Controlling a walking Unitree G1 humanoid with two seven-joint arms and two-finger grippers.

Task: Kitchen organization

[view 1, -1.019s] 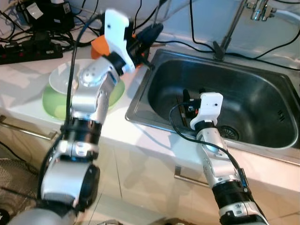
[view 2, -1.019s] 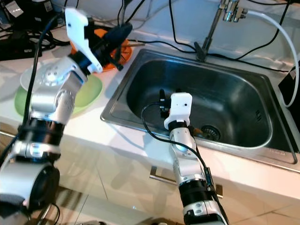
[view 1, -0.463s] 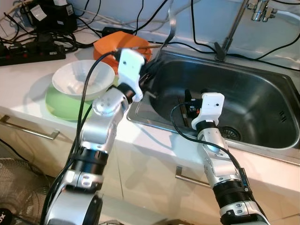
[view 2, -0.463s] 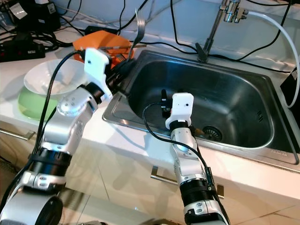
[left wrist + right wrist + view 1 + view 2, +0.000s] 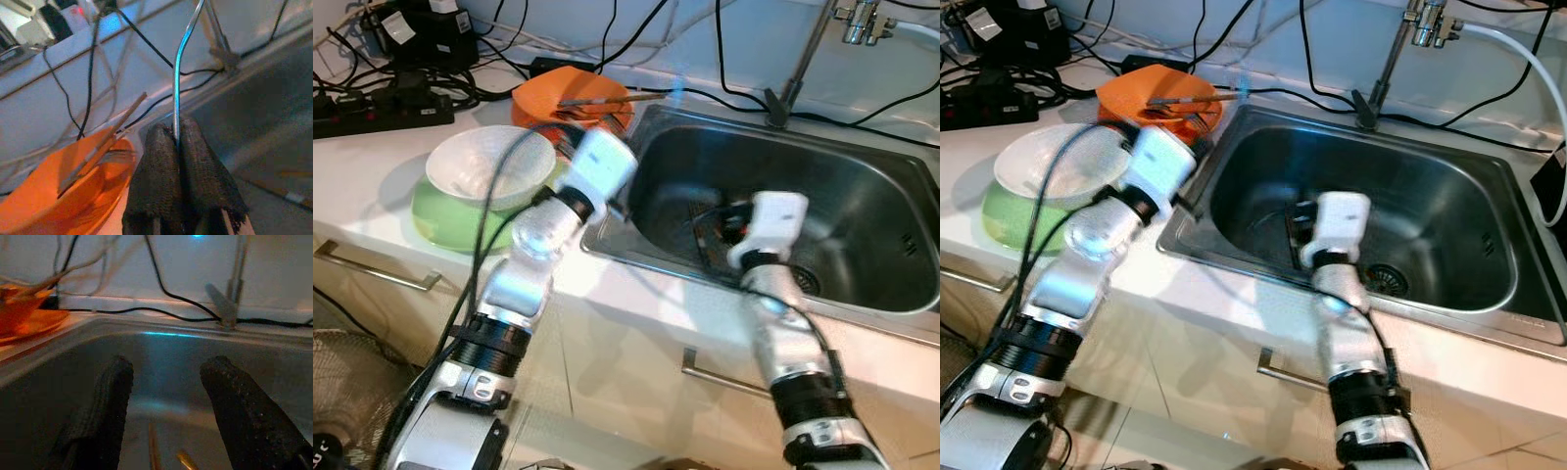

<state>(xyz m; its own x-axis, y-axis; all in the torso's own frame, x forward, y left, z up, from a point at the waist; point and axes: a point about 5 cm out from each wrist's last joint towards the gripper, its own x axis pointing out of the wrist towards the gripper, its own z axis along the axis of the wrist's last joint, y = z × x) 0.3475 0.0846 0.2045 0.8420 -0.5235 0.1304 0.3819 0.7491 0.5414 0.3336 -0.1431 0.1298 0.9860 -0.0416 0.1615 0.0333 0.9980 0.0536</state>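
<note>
The steel sink [image 5: 1449, 211] takes up most of the counter in front of the robot, its basin dark and nearly bare apart from a few thin sticks, perhaps chopsticks, lying on the bottom. On the white counter [image 5: 372, 166] to its left a white bowl [image 5: 484, 166] sits on a green plate [image 5: 435, 217], and behind them an orange bowl [image 5: 570, 96] holds loose utensils, which looks like the collecting spot for cutlery.

The left arm is bent up from below, elbow low, wrist reaching over the left edge of the sink beside the orange bowl. The left gripper [image 5: 177, 134] has its black fingers pinched tight on the handle of a slim metal utensil [image 5: 182, 58], probably a fork, which stands up and away from the fingertips; the grip low on the handle keeps it steady for carrying.

The right arm rises from the counter edge with its wrist tipped over the basin. The right gripper [image 5: 166, 382] hangs inside the sink with fingers spread wide and nothing between them, likely ready for the sticks below.
</note>
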